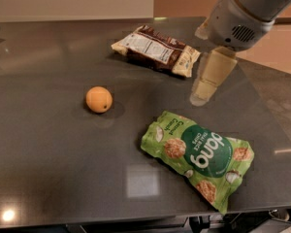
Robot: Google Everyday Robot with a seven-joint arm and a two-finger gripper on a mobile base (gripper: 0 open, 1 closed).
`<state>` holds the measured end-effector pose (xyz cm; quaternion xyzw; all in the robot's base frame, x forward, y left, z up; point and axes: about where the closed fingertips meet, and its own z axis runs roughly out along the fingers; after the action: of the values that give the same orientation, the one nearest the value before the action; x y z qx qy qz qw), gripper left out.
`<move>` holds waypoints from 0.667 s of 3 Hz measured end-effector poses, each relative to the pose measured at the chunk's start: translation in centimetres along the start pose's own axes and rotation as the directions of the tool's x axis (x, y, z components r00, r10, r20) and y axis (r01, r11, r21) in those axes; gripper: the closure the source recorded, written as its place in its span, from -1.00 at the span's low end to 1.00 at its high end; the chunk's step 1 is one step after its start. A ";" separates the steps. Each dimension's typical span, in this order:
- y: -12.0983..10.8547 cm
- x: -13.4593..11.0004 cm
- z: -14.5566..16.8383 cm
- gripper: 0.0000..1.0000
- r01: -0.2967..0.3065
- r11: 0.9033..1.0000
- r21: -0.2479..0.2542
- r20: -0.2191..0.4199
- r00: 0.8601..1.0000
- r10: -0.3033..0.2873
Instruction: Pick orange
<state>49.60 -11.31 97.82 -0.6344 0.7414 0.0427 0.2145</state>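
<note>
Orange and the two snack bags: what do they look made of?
The orange looks like real fruit: matte skin, dark stem dot. The green bag seems glossy plastic film, crinkled, with sheen. The brown bag looks like similar wrinkled film. The table is dark and polished, mirroring lights. The gripper, cream, probably plastic, hangs over the table between the two bags.

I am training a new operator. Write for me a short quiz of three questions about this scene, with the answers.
1. True or false: the gripper holds the orange.
2. Which bag lies farther from the camera? A) the green bag B) the brown bag
3. Fill in: in the camera view, the gripper is to the ___ of the orange.

Key: 1 false; the gripper is apart from the orange, over the table beside the brown bag. 2 B. 3 right.
</note>
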 end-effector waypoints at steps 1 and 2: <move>-0.5 -3.3 2.6 -1.00 0.012 1.000 -0.019 0.044 0.999 -0.011; -0.7 -6.6 5.0 -1.00 0.025 0.999 -0.029 0.079 0.997 -0.023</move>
<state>52.28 -3.64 95.93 -0.6441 0.7241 0.0764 0.2347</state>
